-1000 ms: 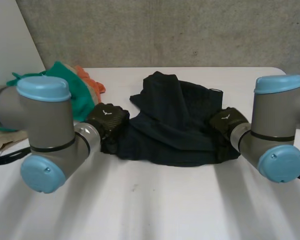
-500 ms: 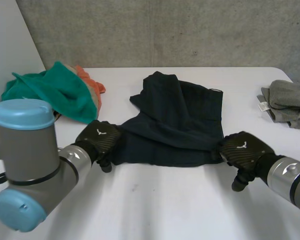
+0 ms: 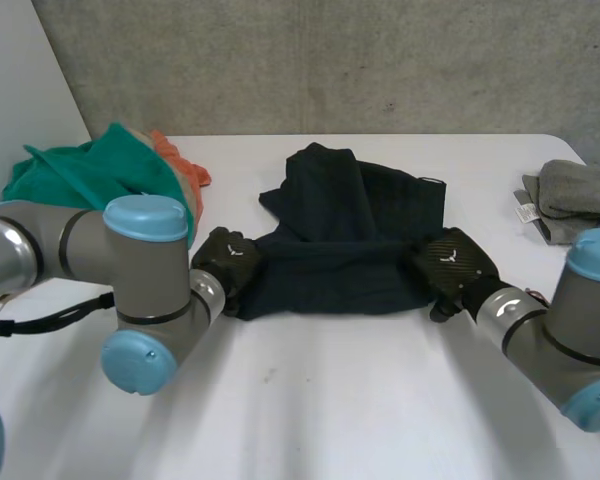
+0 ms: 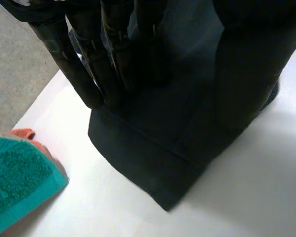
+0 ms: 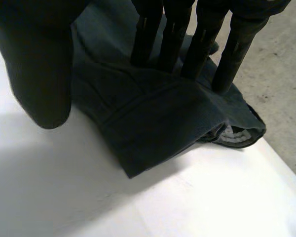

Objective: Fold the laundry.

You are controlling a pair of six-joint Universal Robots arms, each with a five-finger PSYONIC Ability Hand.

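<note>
A dark navy garment (image 3: 355, 235) lies rumpled in the middle of the white table (image 3: 320, 400). My left hand (image 3: 228, 264) is at its near left corner and my right hand (image 3: 453, 262) at its near right corner. In the left wrist view the straight fingers (image 4: 96, 69) and the thumb (image 4: 251, 74) have the garment (image 4: 153, 148) between them, its corner sticking out past the fingertips. In the right wrist view the fingers (image 5: 187, 39) rest on a folded corner of the garment (image 5: 158, 123), which runs up between them and the thumb (image 5: 39, 69).
A green towel (image 3: 100, 175) on an orange cloth (image 3: 185, 170) is heaped at the back left, close to my left arm. A grey folded cloth (image 3: 578, 195) lies at the right edge. Bare table stretches in front of the garment.
The garment's near edge has gone back a little. Both hands have closed somewhat.
</note>
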